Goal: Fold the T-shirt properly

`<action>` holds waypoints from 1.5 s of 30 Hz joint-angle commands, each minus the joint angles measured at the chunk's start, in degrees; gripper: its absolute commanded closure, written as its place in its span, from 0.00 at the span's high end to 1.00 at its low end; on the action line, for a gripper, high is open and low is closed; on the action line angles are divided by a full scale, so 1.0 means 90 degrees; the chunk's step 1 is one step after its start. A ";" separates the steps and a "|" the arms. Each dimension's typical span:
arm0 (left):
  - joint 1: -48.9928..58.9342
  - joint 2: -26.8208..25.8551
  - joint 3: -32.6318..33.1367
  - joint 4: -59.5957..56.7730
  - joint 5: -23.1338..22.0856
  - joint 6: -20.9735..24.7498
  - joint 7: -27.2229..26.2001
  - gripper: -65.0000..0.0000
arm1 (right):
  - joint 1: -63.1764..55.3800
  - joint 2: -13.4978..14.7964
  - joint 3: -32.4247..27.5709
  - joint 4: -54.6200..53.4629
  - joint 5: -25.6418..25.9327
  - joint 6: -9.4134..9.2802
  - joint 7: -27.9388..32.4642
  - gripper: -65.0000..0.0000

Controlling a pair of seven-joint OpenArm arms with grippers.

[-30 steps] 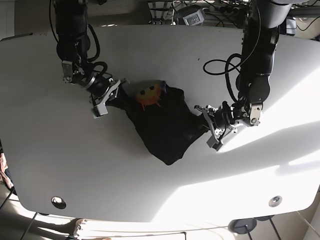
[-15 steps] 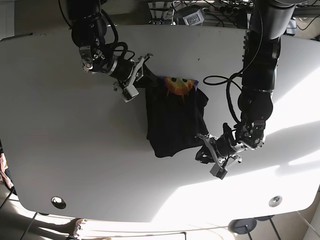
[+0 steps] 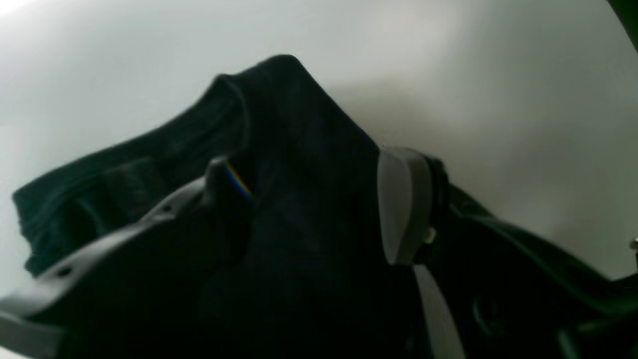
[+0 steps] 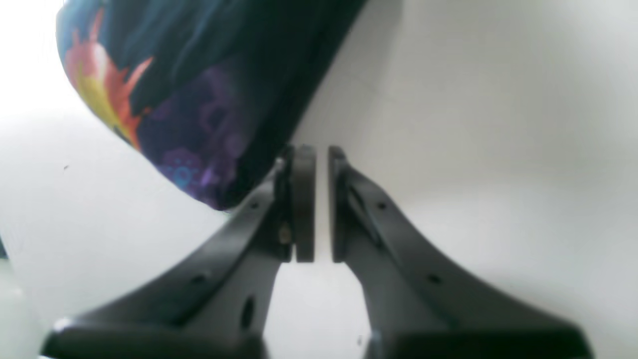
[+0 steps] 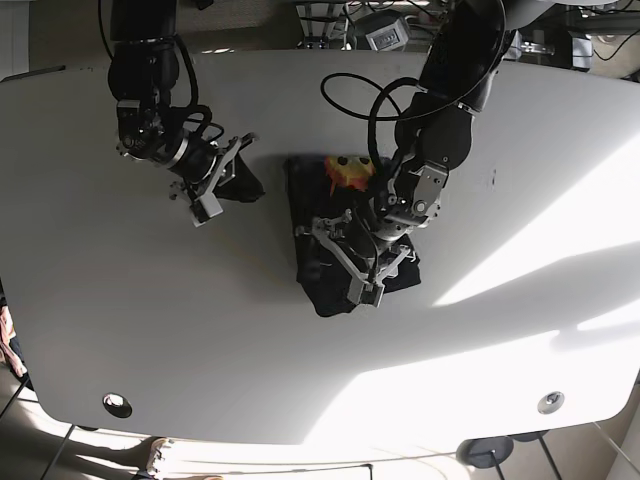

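On the left of the base view, the right gripper [image 5: 222, 178] hangs beside the dark T-shirt [image 5: 340, 235], jaws nearly closed on nothing, apparently having let go. At centre the shirt lies bunched on the white tabletop [image 5: 100, 300], where the left gripper [image 5: 355, 255] has its jaws part open above a dark fold. Sunlight streaks the tabletop's right side; cables clutter the far edge.

We see the T-shirt [image 5: 340, 235] lying bunched near the middle of the desk [image 5: 150, 330]. The left gripper [image 5: 352, 258] hovers above it, its fingers [image 3: 401, 204] part open. The right gripper [image 5: 222, 183] hangs above the desk just left of the shirt, apart from it.
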 commanded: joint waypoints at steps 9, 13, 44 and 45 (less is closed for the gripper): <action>0.0333 -0.0868 0.0620 -0.1734 -0.0012 0.0595 -0.1057 0.56 | 0.0186 0.0142 0.0329 0.0136 0.0146 0.0062 0.0146 0.07; 0.0343 -0.2245 0.0463 -0.1783 -0.0071 -0.0763 -0.1057 0.56 | 0.0186 0.0142 0.0329 0.0136 0.0146 0.0062 0.0146 0.07; 0.0704 -0.5761 -0.3717 -0.4000 0.2186 -0.5378 -0.2552 0.55 | -0.0127 0.0191 0.0329 0.0644 0.0068 0.0062 0.0185 0.07; 0.0734 -0.5742 -0.3717 -0.3727 0.2186 -0.5378 -0.2542 0.55 | -0.0156 0.0191 0.0329 0.0663 0.0009 0.0062 0.0185 0.07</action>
